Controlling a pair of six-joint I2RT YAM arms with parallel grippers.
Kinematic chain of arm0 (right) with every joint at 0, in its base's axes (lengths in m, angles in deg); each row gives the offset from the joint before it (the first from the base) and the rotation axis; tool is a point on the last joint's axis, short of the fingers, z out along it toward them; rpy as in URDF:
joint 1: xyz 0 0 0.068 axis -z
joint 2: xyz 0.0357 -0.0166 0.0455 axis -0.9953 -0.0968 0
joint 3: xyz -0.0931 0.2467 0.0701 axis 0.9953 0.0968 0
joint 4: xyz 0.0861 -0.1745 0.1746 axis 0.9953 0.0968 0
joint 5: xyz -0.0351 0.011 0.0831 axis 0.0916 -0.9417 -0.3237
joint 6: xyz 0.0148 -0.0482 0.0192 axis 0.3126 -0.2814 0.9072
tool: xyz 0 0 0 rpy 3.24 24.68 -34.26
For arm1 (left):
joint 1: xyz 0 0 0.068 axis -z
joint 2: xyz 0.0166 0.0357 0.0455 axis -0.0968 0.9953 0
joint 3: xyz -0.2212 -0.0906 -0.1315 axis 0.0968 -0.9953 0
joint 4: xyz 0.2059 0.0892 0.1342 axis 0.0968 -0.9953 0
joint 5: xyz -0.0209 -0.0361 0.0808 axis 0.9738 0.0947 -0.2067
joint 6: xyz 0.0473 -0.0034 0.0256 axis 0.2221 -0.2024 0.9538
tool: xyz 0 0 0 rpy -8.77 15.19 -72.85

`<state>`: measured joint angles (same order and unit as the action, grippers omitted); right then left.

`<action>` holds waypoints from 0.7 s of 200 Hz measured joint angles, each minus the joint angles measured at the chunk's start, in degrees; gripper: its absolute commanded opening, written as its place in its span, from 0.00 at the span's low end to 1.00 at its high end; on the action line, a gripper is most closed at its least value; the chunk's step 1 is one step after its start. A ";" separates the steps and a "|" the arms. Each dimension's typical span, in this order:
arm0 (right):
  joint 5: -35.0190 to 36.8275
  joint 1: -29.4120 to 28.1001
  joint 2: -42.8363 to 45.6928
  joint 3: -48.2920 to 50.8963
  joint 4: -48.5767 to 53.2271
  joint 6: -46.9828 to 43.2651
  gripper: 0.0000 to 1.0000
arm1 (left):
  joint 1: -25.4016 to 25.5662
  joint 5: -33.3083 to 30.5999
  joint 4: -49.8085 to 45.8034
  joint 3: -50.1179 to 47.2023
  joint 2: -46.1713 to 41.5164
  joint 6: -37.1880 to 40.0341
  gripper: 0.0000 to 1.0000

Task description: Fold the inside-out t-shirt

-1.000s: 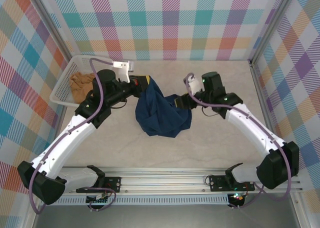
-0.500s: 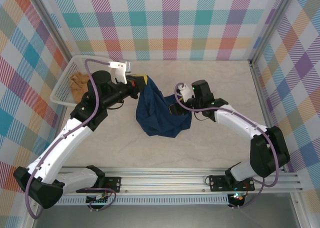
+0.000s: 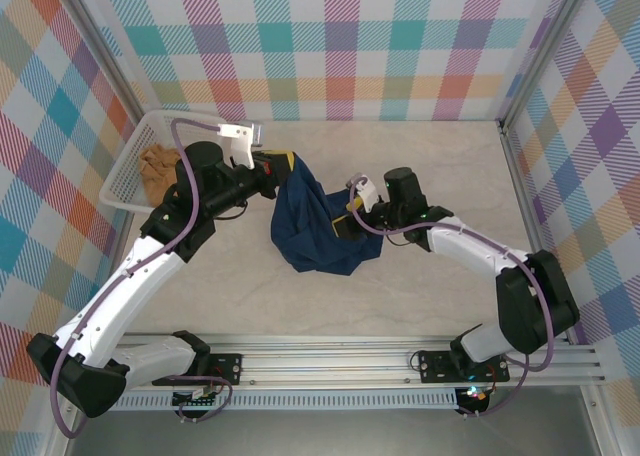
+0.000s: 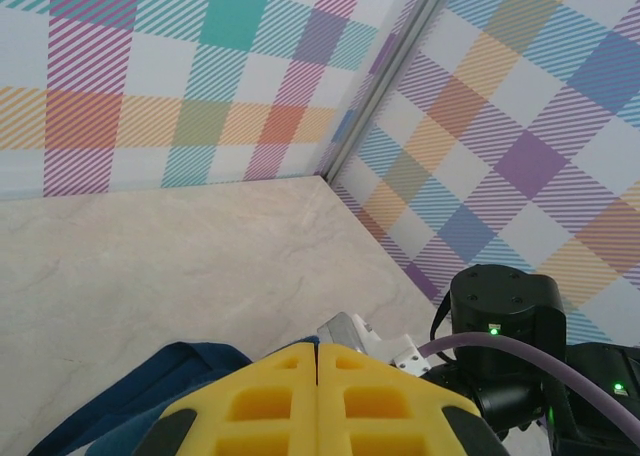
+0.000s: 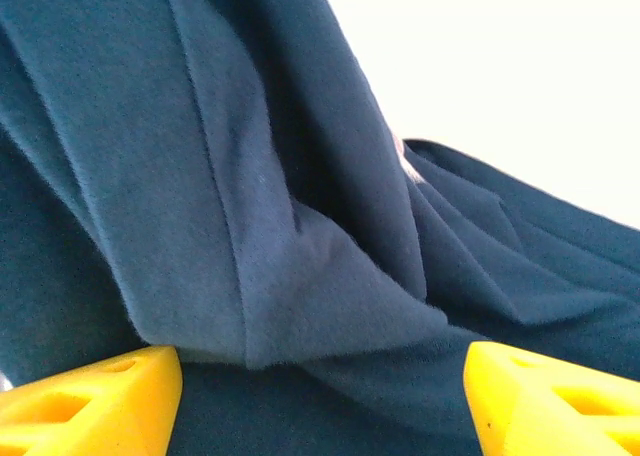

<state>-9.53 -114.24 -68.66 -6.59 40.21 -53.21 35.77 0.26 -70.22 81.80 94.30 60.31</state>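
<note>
The navy t-shirt [image 3: 318,238] hangs bunched from my left gripper [image 3: 284,162], its lower part piled on the table. In the left wrist view the yellow fingers [image 4: 270,396] are pressed together with blue cloth [image 4: 130,388] showing below them, so the left gripper [image 4: 318,354] is shut on the shirt's top. My right gripper [image 3: 346,220] is pushed against the shirt's right side. It [image 5: 320,386] is open, its yellow fingertips [image 5: 95,396] wide apart, and a folded edge of navy cloth [image 5: 260,196] lies between them.
A white basket [image 3: 120,172] at the back left holds a tan-orange garment [image 3: 160,166]. Plaid walls close in the back and both sides. The right arm's black wrist [image 4: 505,311] sits across the shirt from the left fingers. Bare tabletop [image 3: 450,166] lies to the right of the shirt.
The right gripper has moved left and lower into the shirt's side. The left gripper shifted slightly left early on, still holding the shirt up.
</note>
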 measured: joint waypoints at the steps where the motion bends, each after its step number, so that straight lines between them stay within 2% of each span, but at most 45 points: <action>1: 0.00 -0.02 -0.04 0.00 -0.09 -0.02 0.73 | 0.00 0.00 0.00 0.00 0.00 0.00 0.00; 15: -0.02 -0.35 -0.96 -0.02 -1.60 -0.44 0.70 | 0.00 -0.02 0.00 0.00 0.00 0.00 0.00; 28: -0.04 -0.66 -2.05 -0.02 -2.91 -0.81 0.64 | 0.00 -0.17 -0.04 -0.02 0.00 0.00 0.00; 58: 0.57 -1.05 -3.56 -0.37 -4.98 -1.77 0.27 | 0.00 -0.50 -0.11 -0.07 0.00 0.00 0.00; 97: 5.07 -1.05 -1.36 -0.02 -7.08 -1.42 0.00 | 0.00 -1.79 -0.39 -0.22 -0.15 0.04 0.00; 140: 16.24 -0.37 8.02 -2.08 -2.23 -1.22 0.00 | 0.00 -3.37 -1.42 -0.48 -0.26 0.24 0.00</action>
<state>6.71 -114.62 -60.63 -8.67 37.98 -54.44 35.77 -3.10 -71.64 81.32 94.04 60.55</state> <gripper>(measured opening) 0.048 0.051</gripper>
